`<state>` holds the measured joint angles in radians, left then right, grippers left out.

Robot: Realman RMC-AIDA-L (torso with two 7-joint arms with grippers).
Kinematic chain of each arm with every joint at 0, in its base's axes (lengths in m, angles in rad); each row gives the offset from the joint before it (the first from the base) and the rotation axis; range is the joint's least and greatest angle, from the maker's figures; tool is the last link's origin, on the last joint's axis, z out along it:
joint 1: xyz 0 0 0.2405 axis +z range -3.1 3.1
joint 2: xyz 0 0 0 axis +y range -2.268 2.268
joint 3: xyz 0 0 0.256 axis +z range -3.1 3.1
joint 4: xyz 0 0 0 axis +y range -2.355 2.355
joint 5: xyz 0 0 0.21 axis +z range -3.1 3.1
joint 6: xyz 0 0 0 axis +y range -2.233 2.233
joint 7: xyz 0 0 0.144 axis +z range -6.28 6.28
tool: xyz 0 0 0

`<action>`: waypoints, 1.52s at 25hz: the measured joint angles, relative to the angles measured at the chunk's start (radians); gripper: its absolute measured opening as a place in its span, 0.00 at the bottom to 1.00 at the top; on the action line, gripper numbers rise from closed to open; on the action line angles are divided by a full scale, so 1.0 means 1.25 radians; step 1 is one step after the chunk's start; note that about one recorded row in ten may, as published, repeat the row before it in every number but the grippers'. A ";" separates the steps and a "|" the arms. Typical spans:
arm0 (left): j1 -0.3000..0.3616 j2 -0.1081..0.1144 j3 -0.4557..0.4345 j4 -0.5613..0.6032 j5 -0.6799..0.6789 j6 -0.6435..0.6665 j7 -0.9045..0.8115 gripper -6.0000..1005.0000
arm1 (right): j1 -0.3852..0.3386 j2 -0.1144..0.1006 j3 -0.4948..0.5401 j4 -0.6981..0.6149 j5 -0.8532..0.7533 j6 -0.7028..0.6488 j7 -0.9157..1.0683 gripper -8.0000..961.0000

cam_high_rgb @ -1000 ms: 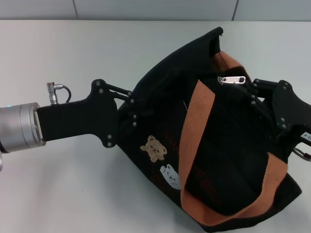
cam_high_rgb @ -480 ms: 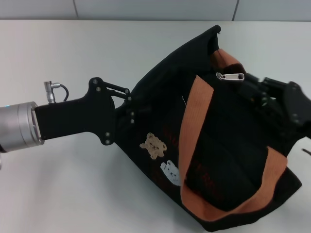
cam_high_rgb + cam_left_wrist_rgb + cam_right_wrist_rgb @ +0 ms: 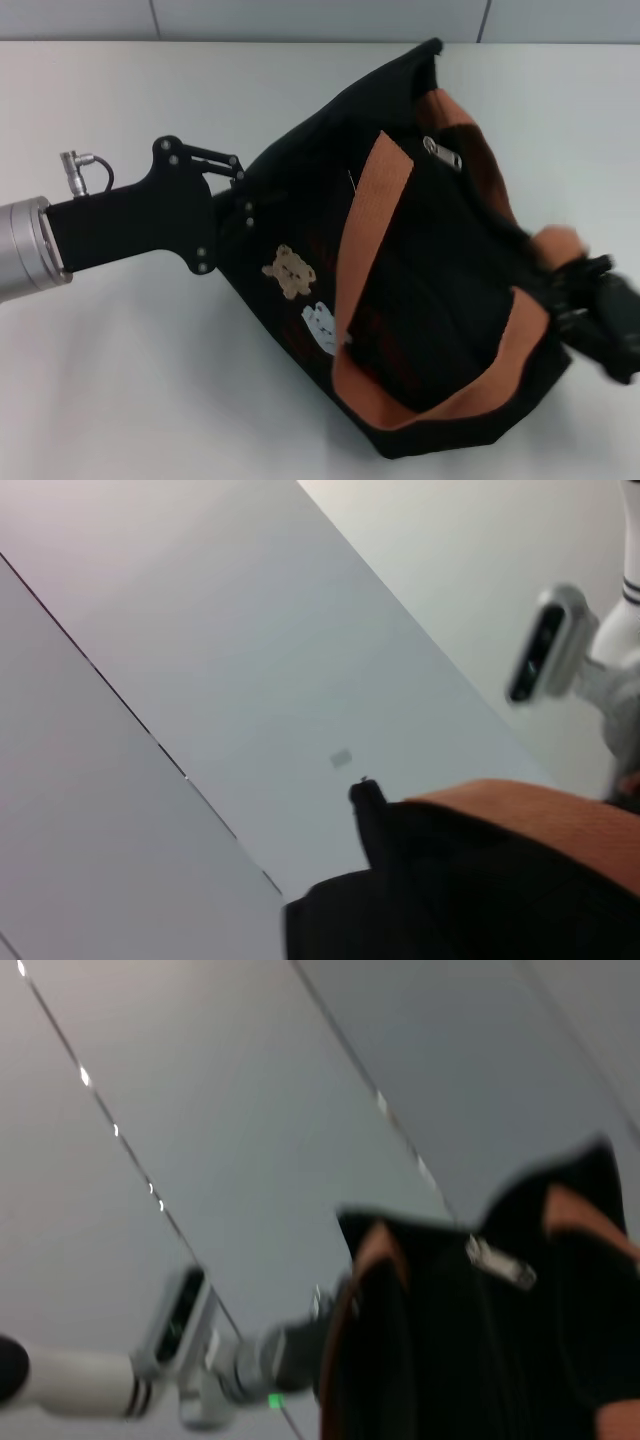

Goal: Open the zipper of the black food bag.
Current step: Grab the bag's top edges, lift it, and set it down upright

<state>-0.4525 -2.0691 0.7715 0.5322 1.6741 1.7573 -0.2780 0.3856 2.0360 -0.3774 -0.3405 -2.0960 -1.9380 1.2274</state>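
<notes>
On the bag's (image 3: 400, 300) left flank, left gripper (image 3: 243, 205) is bracing it; can't tell its opening. Right gripper (image 3: 590, 310), blurred, is sitting at the opposite end; finger state unreadable, possibly on fabric. Pull tab (image 3: 441, 154) is lying up and away from it, zipper running along the top edge. Head view is showing the tab (image 3: 500, 1263) clearly.

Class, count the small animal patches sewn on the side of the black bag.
2. A tan bear patch sits on the black food bag near the left gripper; a white patch lies just below it. Other sides are hidden.
</notes>
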 joint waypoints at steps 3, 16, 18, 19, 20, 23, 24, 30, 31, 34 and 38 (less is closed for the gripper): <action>-0.008 -0.001 0.001 0.000 -0.011 0.005 -0.005 0.07 | 0.035 0.031 -0.002 0.014 -0.034 0.076 0.000 0.15; -0.014 -0.001 0.008 0.002 -0.019 0.091 0.002 0.08 | 0.316 0.043 0.018 0.250 0.012 0.449 -0.059 0.15; -0.011 -0.001 0.009 0.002 -0.018 0.082 0.002 0.08 | 0.325 0.043 0.015 0.257 0.013 0.465 -0.050 0.16; -0.010 -0.001 0.011 0.002 -0.017 0.078 0.002 0.08 | 0.323 0.042 0.014 0.258 0.013 0.466 -0.046 0.16; -0.007 0.000 0.013 0.002 -0.016 0.071 0.002 0.08 | 0.316 0.041 0.013 0.258 0.013 0.464 -0.041 0.16; -0.002 0.000 0.027 0.005 -0.014 0.040 0.003 0.08 | 0.276 0.038 0.013 0.236 0.013 0.438 -0.024 0.16; -0.002 0.000 0.032 0.005 -0.014 0.033 0.003 0.08 | 0.258 0.037 0.014 0.220 0.014 0.423 -0.022 0.16; -0.003 -0.001 0.050 0.006 -0.011 0.007 0.004 0.08 | 0.146 0.034 0.032 0.142 0.045 0.310 -0.020 0.19; -0.004 0.000 0.050 0.007 -0.011 0.006 0.002 0.08 | 0.128 0.034 0.034 0.132 0.058 0.295 -0.020 0.21; -0.008 0.000 0.052 0.008 -0.010 0.004 -0.003 0.08 | 0.083 0.034 0.036 0.101 0.097 0.244 -0.023 0.28; -0.013 0.001 0.071 0.009 -0.011 -0.011 -0.005 0.08 | 0.048 0.034 0.044 0.078 0.118 0.191 -0.059 0.36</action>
<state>-0.4691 -2.0684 0.8603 0.5435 1.6608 1.7438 -0.2843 0.4451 2.0784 -0.3222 -0.2425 -1.9487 -1.6995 1.1535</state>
